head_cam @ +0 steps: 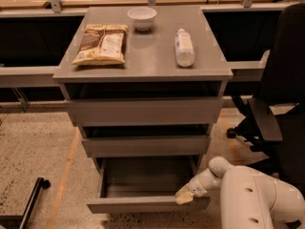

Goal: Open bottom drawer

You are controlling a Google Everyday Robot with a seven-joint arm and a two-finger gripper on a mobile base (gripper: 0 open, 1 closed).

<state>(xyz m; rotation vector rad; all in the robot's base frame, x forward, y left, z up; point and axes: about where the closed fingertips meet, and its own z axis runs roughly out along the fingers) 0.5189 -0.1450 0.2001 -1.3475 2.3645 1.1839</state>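
Observation:
The bottom drawer (143,204) is the lowest of three grey handleless drawers in a grey cabinet. It stands pulled out toward me, and its plain grey inside (147,175) shows. My gripper (183,197) is at the right end of the drawer's front panel, resting on its top edge. The white arm (248,194) reaches in from the lower right. The middle drawer (145,144) and top drawer (145,109) stand out less far.
On the cabinet top (147,56) lie a snack bag (101,43), a white bowl (142,17) and a white bottle (184,46). A black office chair (281,104) stands close at the right. A black wheeled leg (28,199) is at the lower left on the speckled floor.

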